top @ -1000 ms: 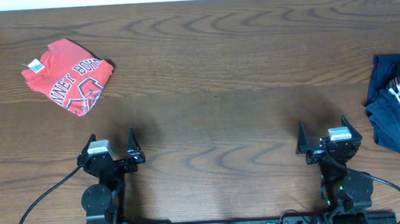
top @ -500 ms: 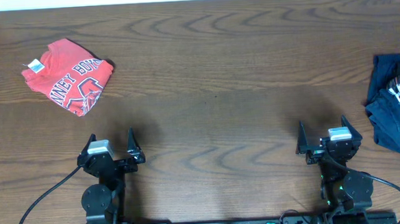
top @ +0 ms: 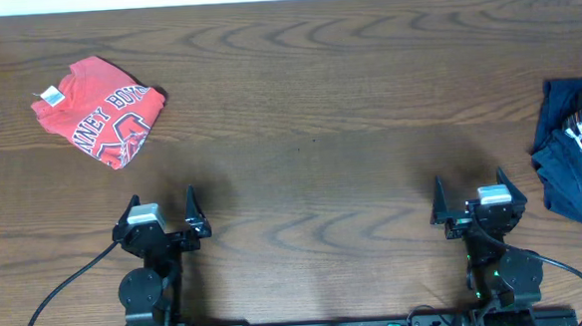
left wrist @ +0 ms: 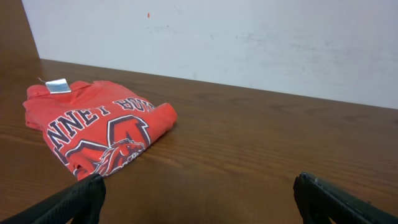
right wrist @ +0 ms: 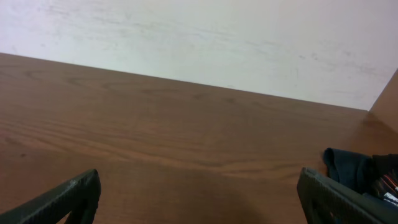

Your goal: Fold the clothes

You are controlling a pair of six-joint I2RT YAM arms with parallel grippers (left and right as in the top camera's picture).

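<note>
t-shirt (top: 99,113) lies far-left on the table (top: 318,102), another garment (top: 575,158) far-right.

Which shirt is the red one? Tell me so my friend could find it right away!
Look at the brown wooden table from above and go to its far left corner. A folded red-orange T-shirt lies there, with white-edged navy block letters and a white neck tag. The only other garment, a dark navy shirt, sits at the right edge.

Dark wooden table (top: 309,132), grain running side to side, surface bare across the centre; navy garment (top: 578,158) lies crumpled at the table's right edge, partly cut off by the frame, white lettering showing on it but not legible in full; white wall (left wrist: 249,43) meets the table's far edge, lightly scuffed.
</note>
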